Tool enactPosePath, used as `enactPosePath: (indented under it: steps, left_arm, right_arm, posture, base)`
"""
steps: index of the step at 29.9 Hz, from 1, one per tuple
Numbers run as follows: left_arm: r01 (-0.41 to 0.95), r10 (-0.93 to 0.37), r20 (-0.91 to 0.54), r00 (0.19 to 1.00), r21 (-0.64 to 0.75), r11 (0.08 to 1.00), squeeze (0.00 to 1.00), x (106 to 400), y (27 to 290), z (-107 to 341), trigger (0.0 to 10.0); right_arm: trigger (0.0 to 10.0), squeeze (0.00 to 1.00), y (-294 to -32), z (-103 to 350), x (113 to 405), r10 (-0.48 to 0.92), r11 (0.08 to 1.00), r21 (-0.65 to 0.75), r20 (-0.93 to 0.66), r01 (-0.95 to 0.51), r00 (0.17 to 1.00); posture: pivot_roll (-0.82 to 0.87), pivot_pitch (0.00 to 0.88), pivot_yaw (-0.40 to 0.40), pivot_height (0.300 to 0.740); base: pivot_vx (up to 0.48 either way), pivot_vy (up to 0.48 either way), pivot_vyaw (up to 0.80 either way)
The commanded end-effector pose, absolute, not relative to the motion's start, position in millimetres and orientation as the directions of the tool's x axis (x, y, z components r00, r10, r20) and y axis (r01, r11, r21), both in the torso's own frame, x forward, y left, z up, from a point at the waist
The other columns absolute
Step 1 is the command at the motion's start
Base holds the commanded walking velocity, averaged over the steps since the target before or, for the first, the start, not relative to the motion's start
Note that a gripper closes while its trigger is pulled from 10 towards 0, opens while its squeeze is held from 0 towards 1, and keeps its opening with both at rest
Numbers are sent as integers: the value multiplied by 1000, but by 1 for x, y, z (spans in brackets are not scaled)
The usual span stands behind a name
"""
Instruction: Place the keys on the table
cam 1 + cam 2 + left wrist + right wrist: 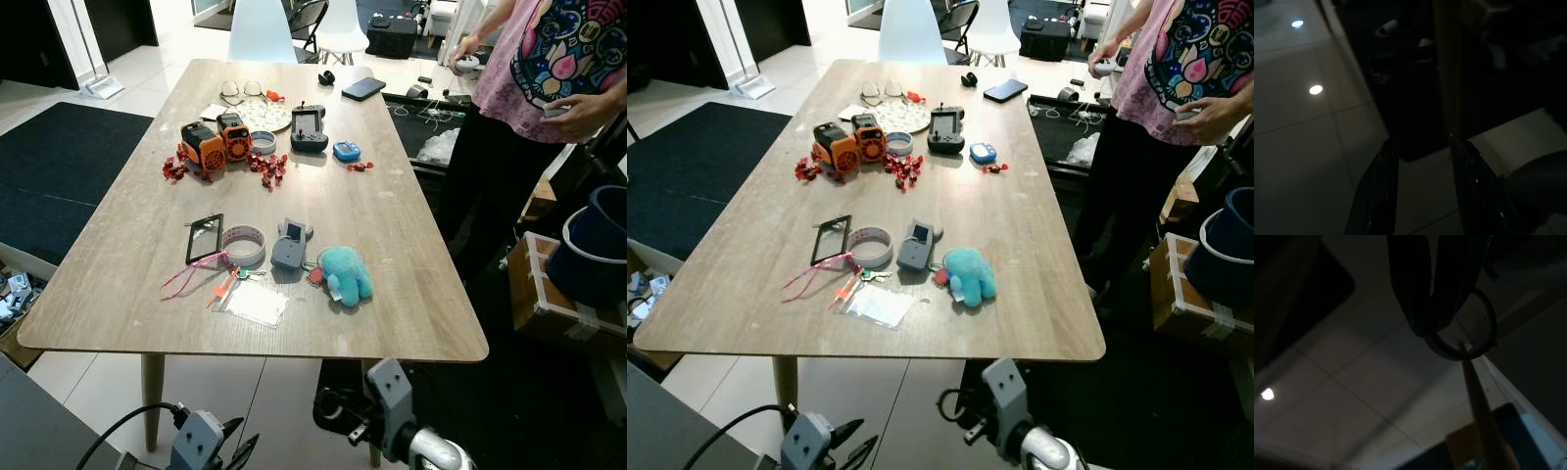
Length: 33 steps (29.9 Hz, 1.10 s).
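Note:
In the right wrist view my right gripper point(1437, 325) is shut on a thin metal key ring point(1484, 330) that hangs from its fingertips; no key blades can be made out in the dark. That arm point(392, 406) is low, below the near edge of the wooden table point(127, 245). My left gripper point(1420, 147) hangs open over the floor tiles, empty, beside a table leg. On the table lie another small bunch of keys point(315, 274) by a teal plush point(345, 272) and a pink lanyard point(191, 274).
On the near half of the table lie a tape roll point(243, 245), a grey device point(289, 245), a black phone frame point(205, 238) and a plastic bag point(257, 304). Orange gadgets point(217, 142) and a controller point(309, 129) sit farther back. A person point(549, 59) stands at the right, near a blue bucket point(598, 245).

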State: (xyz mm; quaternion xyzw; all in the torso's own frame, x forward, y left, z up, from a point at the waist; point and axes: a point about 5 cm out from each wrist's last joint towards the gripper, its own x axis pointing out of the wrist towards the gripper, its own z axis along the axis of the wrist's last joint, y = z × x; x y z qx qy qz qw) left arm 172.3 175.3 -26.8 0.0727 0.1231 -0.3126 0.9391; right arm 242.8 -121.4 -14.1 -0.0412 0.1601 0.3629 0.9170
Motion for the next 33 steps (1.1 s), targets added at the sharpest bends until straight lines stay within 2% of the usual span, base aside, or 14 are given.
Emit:
enactPosePath:
  steps: [1,4,7,8,10,15,17,20,22,27,30,33]
  left_arm:
    - [583,-531,-316,786,92,807,0,168,184,-31,10000]
    - [517,-454,-346,821,114,848,0,174,188,-34,10000]
    - [488,-428,-349,834,104,866,0,175,188,-35,10000]
    - [467,-407,-349,844,105,878,0,175,188,-36,10000]
    - [438,-389,-341,856,77,896,0,176,184,-37,10000]
    - [439,-392,-341,855,73,895,0,178,179,-37,10000]
    - [443,-391,-348,852,80,893,0,178,175,-38,10000]
    - [437,-385,-349,854,83,896,0,179,173,-39,10000]
    - [407,-361,-332,871,76,910,0,182,172,-37,10000]
    - [392,-350,-321,880,72,917,0,184,172,-35,10000]
    - [385,-346,-306,887,73,920,0,186,172,-33,10000]
    - [385,-352,-289,890,66,920,0,188,171,-30,10000]
  right_arm:
    - [10000,0,-120,-14,243,654,712,-15,-351,-702,670]
    - [10000,0,-121,-17,250,575,733,-117,-421,-670,702]
    - [10000,0,-129,-21,253,494,786,-129,-456,-604,740]
    - [10000,0,-136,-24,254,427,826,-136,-481,-547,766]
    - [10000,0,-161,-38,246,229,934,-102,-564,-342,793]
    - [10000,0,-180,-49,234,102,974,-96,-627,-206,773]
    - [10000,0,-201,-58,218,-26,990,-120,-674,-75,738]
    - [10000,0,-214,-62,208,-97,989,-145,-693,-7,715]
    - [10000,0,-239,-64,194,-219,975,-189,-684,121,695]
    - [10000,0,-247,-62,193,-258,966,-198,-667,167,699]
    - [10000,0,-253,-55,198,-280,960,-202,-620,195,733]
    - [10000,0,-241,-46,213,-197,979,-159,-553,129,810]
  posture:
    - [48,74,-44,740]
    - [50,69,-47,740]
    - [51,66,-51,740]
    - [51,63,-52,740]
    - [51,62,-54,740]
    - [50,62,-53,740]
    - [48,63,-52,740]
    - [47,64,-51,740]
    - [44,67,-48,740]
    - [41,68,-46,740]
    - [39,70,-46,740]
    - [41,71,-49,740]
  base:
    - [0,0,0]
    - [0,0,0]
    - [0,0,0]
    - [0,0,0]
    - [0,0,0]
    - [0,0,0]
    - [0,0,0]
    - [0,0,0]
    - [0,0,0]
    - [0,0,0]
    - [0,0,0]
    - [0,0,0]
